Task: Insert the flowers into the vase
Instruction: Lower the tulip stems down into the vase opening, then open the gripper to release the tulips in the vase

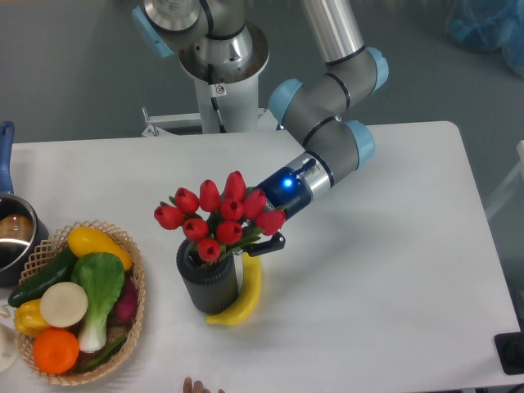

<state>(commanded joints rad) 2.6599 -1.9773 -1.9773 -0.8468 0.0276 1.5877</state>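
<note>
The flowers [217,217], a bunch of red tulip buds with green leaves, stand with their stems in the round top of the vase [206,281], a short dark grey ribbed cylinder near the table's middle. My gripper [260,239] reaches in from the right, just behind and right of the buds, at the vase's upper right rim. One black finger shows at the right of the buds, but the other is hidden by the blooms, so I cannot tell whether they are closed on the stems or open.
A yellow banana [243,296] lies against the vase's right side. A woven basket [131,323] with vegetables and fruit sits at the left front. A pot [12,237] with a blue handle is at the left edge. A hand's fingertips [201,386] show at the bottom edge.
</note>
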